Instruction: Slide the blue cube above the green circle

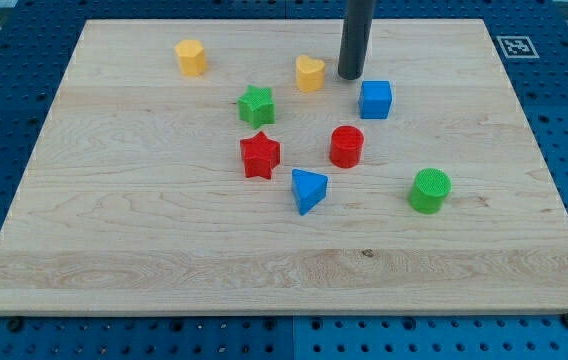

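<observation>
The blue cube (375, 99) sits on the wooden board right of centre, toward the view's top. The green circle (430, 190) is a round cylinder lower down and to the view's right of the cube, well apart from it. My tip (350, 76) is the lower end of a dark rod that comes down from the view's top edge. It stands just up and left of the blue cube, very close to it, between the cube and a yellow heart (309, 73).
A yellow hexagon (191, 57) stands at the top left. A green star (256, 105), a red star (259, 154), a red cylinder (346, 146) and a blue triangle (308, 189) cluster around the middle. The board's right edge (544, 170) meets a blue pegboard.
</observation>
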